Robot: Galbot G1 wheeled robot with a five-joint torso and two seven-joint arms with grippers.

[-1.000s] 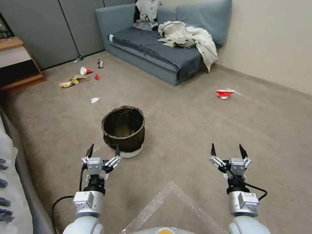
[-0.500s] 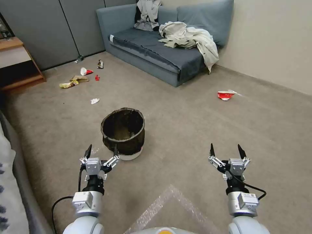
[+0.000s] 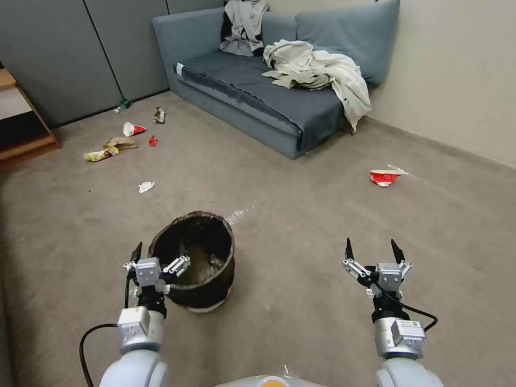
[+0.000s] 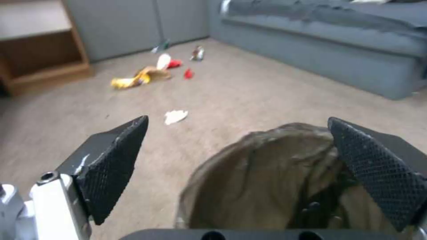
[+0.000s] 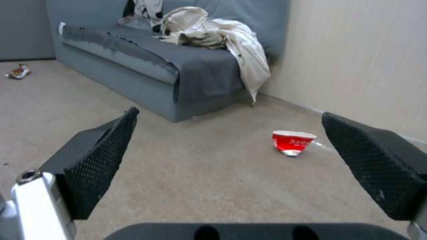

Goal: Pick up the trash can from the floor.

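Trash can (image 3: 196,260) sits upright on the floor (image 3: 301,226), close in front of the robot and left of centre, dark bag folded over the rim, pale base just showing at the bottom. Left gripper (image 3: 159,259) hangs at the can's near-left rim, jaws released and spread wide; in the head view the right-hand finger overlaps the can's opening and the other is outside the wall, but can't tell if either actually touches it. Left wrist view agrees: the can's mouth (image 4: 276,180) lies between the two pads, rim toward the right one. Right gripper (image 3: 373,252) is held out over bare carpet, well apart from the can, jaws also released, nothing in them. Through it, a crushed red cup (image 5: 292,142) lies on the floor near the wall (image 5: 356,60). Blue-grey sofa (image 3: 252,102) across the room with pale clothes (image 3: 317,72) heaped on it. Scattered litter (image 3: 121,142) on the carpet further back left, plus a white scrap (image 3: 145,186) closer to the can. Wooden shelf unit (image 3: 21,123) at far left.
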